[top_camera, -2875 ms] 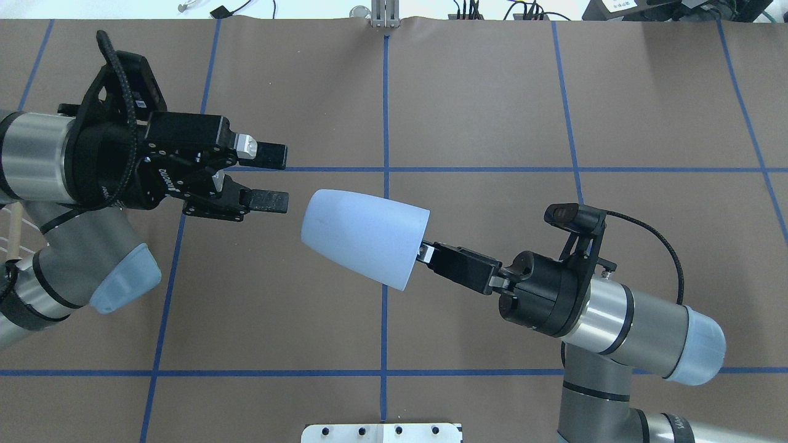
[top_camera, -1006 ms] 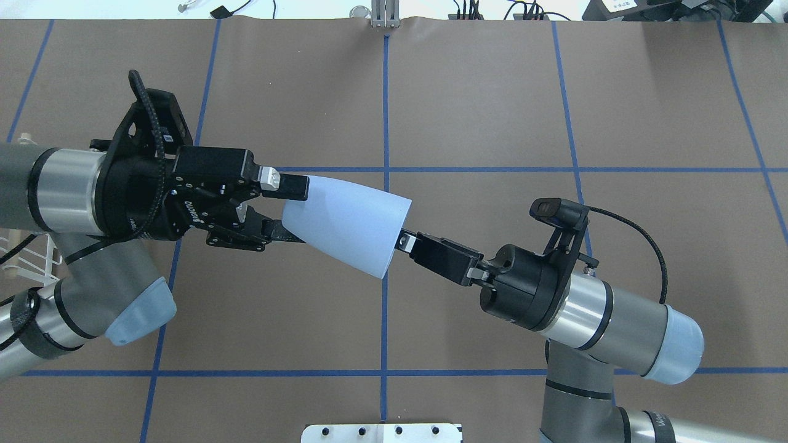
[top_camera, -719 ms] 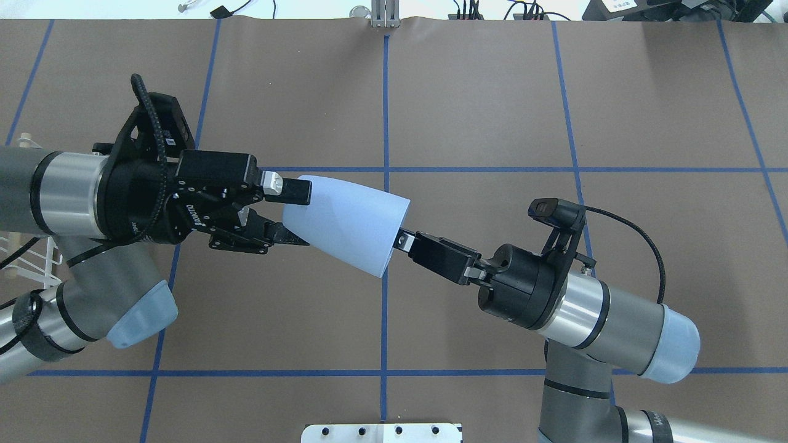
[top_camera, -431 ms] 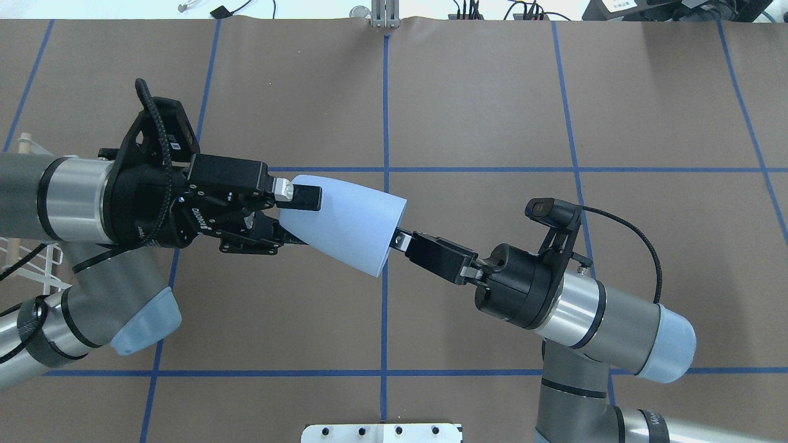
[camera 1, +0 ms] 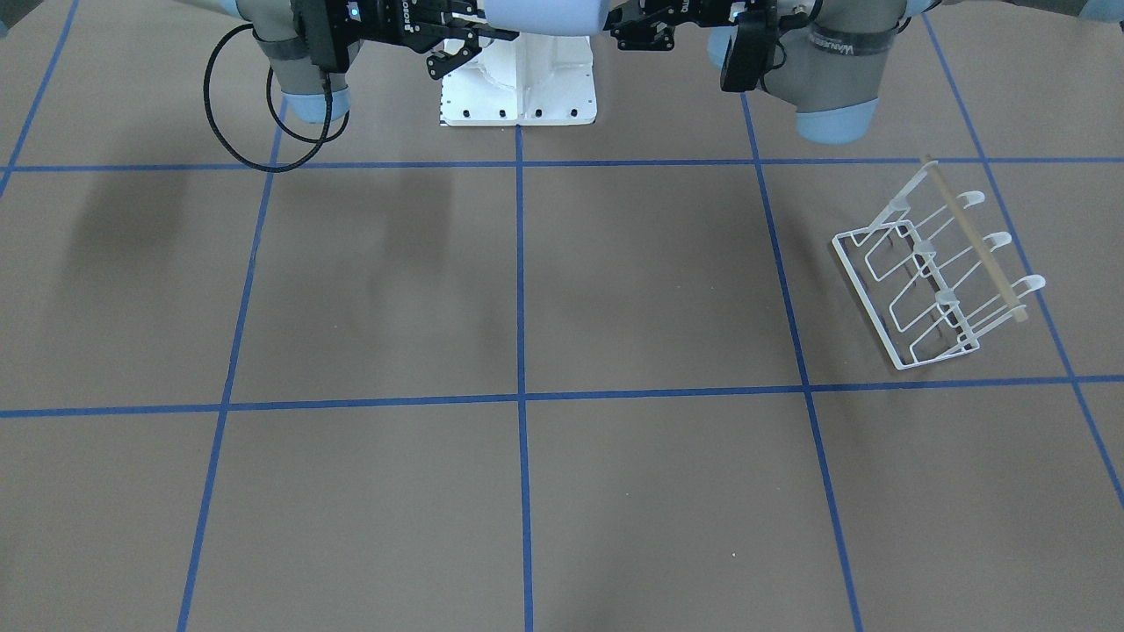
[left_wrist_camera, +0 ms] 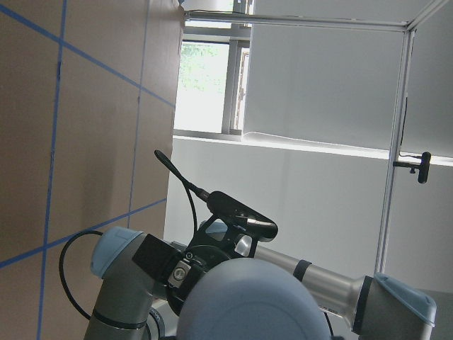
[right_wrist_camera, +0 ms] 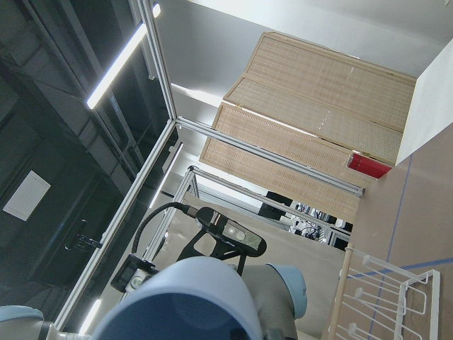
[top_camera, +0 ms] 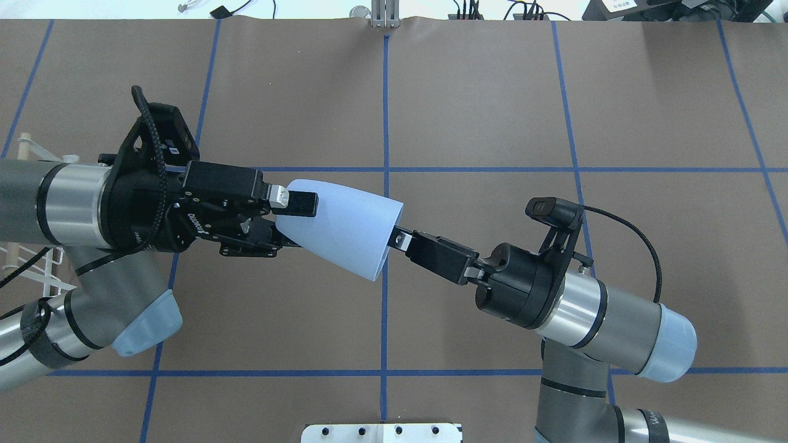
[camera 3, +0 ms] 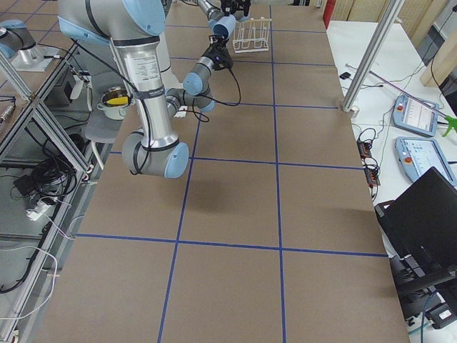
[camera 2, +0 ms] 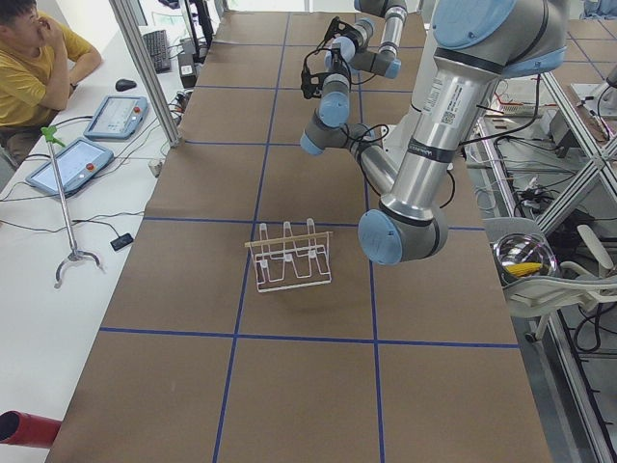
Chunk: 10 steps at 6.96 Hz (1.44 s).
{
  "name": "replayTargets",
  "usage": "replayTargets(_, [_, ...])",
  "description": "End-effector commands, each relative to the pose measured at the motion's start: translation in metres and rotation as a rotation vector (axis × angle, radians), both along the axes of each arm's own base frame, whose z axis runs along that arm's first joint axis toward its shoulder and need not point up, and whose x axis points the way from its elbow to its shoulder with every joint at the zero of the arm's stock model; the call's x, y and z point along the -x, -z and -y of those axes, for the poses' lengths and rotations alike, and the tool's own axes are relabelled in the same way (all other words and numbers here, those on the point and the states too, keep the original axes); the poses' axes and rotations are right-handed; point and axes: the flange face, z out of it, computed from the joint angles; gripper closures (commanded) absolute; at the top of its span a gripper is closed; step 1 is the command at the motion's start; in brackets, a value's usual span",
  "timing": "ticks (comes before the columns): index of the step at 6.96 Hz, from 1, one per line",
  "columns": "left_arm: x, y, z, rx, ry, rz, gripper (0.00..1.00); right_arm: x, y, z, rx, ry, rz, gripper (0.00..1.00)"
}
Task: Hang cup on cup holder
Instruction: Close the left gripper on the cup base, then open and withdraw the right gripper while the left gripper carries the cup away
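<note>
The pale blue-grey cup (top_camera: 345,231) lies on its side in the air between both arms; it also shows at the top edge of the front view (camera 1: 544,13). My left gripper (top_camera: 294,220) has its fingers closed on the cup's narrow bottom end, one finger (top_camera: 301,203) lying across the top of it. My right gripper (top_camera: 394,237) is shut on the cup's wide rim. The white wire cup holder (camera 1: 940,272), with three prongs and a wooden rod, stands on the table on my left side. In the overhead view it is mostly hidden under my left arm (top_camera: 34,274).
The white pedestal base plate (camera 1: 518,83) sits at the robot's side of the table. Blue tape lines grid the brown table (top_camera: 492,92). An operator (camera 2: 29,58) sits beyond the far table edge with tablets beside him.
My left gripper moved right onto the cup's bottom end and its fingers narrowed around it. My right gripper carried the cup left and slightly up the view to meet it.
</note>
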Motion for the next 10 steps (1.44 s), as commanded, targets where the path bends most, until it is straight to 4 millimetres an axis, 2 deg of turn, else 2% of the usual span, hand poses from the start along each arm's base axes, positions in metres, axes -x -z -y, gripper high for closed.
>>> replayTargets(1, [0.002,0.000,-0.002,-0.006,-0.004,-0.013,1.00,-0.012,-0.004,0.002,0.006,0.001,0.009,0.00])
replayTargets(2, [0.004,-0.002,-0.002,-0.015,0.001,-0.018,1.00,-0.018,-0.019,0.006,0.015,-0.010,-0.021,0.00])
replayTargets(3, [0.007,-0.003,0.000,-0.016,0.014,-0.017,1.00,-0.024,-0.027,0.021,0.029,-0.041,-0.064,0.00])
replayTargets(4, [0.012,-0.003,0.006,-0.013,0.038,-0.017,1.00,-0.039,-0.049,0.048,0.069,-0.055,-0.159,0.00])
replayTargets(5, [0.019,-0.004,0.015,-0.019,0.078,-0.011,1.00,-0.071,-0.065,0.080,0.086,-0.004,-0.222,0.00])
replayTargets(6, [0.029,-0.011,0.023,-0.019,0.115,0.005,1.00,-0.101,-0.092,0.100,0.105,0.003,-0.280,0.00])
replayTargets(8, [0.066,-0.031,0.057,-0.001,0.233,0.104,1.00,-0.140,-0.141,0.132,0.227,-0.055,-0.456,0.00])
replayTargets(9, [0.088,-0.034,0.076,-0.057,0.264,0.231,1.00,-0.175,-0.166,0.166,0.314,-0.054,-0.614,0.00])
replayTargets(10, [0.118,-0.036,0.095,-0.099,0.282,0.360,1.00,-0.221,-0.191,0.198,0.347,-0.002,-0.765,0.00])
